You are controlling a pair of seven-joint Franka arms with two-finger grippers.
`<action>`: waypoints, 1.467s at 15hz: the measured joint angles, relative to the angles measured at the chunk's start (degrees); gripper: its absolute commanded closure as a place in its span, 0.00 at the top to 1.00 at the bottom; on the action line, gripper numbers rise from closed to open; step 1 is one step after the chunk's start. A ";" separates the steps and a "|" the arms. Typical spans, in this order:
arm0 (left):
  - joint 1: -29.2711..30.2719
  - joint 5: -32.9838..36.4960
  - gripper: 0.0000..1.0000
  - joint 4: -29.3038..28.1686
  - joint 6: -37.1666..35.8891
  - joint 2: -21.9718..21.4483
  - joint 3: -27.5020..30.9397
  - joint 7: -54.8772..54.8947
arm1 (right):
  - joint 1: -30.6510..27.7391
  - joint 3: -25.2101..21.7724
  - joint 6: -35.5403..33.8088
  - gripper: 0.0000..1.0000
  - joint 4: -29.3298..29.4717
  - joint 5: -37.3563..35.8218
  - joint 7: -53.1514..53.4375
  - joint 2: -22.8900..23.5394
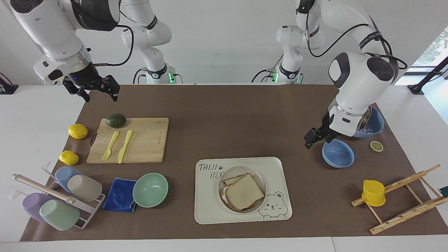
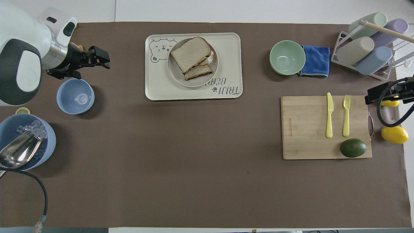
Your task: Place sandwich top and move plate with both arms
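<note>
The sandwich top (image 1: pixel 245 190) (image 2: pixel 190 52), a pale bread slice with a brown crust, lies on the stacked sandwich on the round off-white plate (image 1: pixel 259 177) (image 2: pixel 194 83). My left gripper (image 1: pixel 315 140) (image 2: pixel 104 61) hangs open and empty over the mat beside the small blue bowl (image 1: pixel 337 154) (image 2: pixel 75 96), well away from the plate. My right gripper (image 1: pixel 100 96) waits open in the air over the mat at the right arm's end, by the cutting board.
The plate rests in a cream bear tray (image 1: pixel 276 168) (image 2: pixel 231 61). Around it are a mint-green bowl (image 1: pixel 150 190), blue cloth (image 1: pixel 119 195), cup rack (image 1: pixel 57 199), cutting board (image 1: pixel 147 140) with avocado, fork and knife, two lemons, a large blue bowl with scoop (image 2: pixel 22 145), and a wooden rack with a yellow cup (image 1: pixel 373 193).
</note>
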 measured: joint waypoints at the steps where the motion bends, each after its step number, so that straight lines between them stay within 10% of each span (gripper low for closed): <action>1: 1.02 0.41 1.00 0.02 -1.71 -1.40 0.04 1.38 | -0.02 0.00 0.00 1.00 0.00 0.00 0.00 0.00; 10: 5.75 2.94 1.00 -1.70 -16.68 -11.81 -0.21 13.35 | 0.09 0.12 0.00 1.00 0.00 0.00 0.00 0.00; 22: 13.96 6.19 1.00 -4.30 -15.25 -13.45 -12.22 14.23 | 0.09 0.12 0.00 1.00 0.00 0.00 0.00 0.00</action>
